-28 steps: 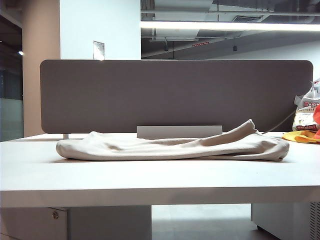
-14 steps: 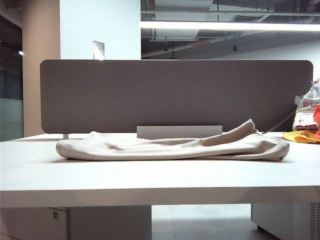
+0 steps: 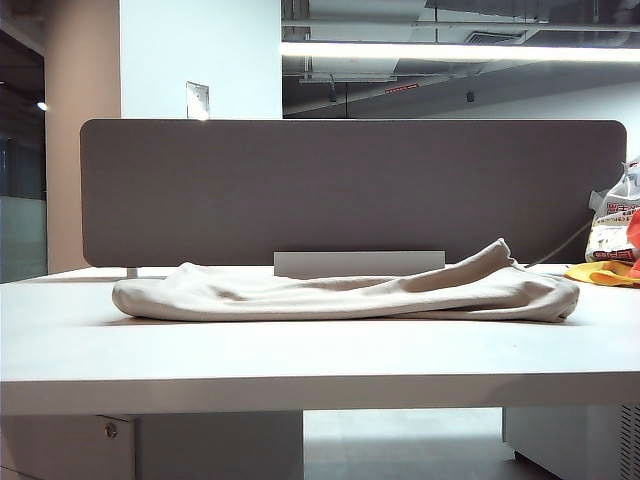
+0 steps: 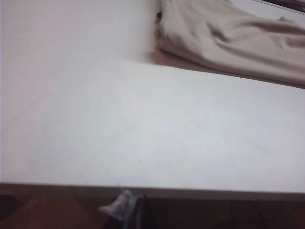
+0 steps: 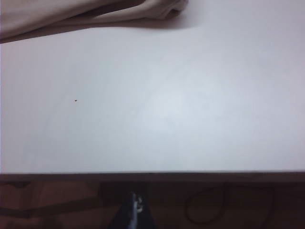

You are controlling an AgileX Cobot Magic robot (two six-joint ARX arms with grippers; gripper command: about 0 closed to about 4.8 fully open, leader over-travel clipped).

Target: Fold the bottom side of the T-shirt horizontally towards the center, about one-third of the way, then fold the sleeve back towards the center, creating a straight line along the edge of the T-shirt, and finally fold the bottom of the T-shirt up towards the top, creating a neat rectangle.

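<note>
The T-shirt (image 3: 345, 290) is gripped by neither gripper. The left gripper (image 4: 136, 210) is seen only in the left wrist view, as a dark tip with its jaws pressed together, positioned off the near edge of the table (image 4: 143, 133), over the dark floor. Nothing is held between its jaws. The right gripper (image 5: 136, 210) is seen only in the right wrist view, likewise clenched and empty, positioned beyond the table's near edge. Neither gripper is visible in the exterior view.

A broad bare strip of white tabletop is located between each gripper and the garment. In the exterior view, the T-shirt is laid across the middle of the table as a long, low, folded beige bundle, spanning most of the width of the grey divider panel (image 3: 350, 190) behind it. Its right end is raised into a soft peak. The hem cannot be distinguished in any view.

At the far right of the table, an orange-yellow cloth (image 3: 605, 272) and a printed plastic bag (image 3: 612, 225) are placed, apart from the T-shirt.
</note>
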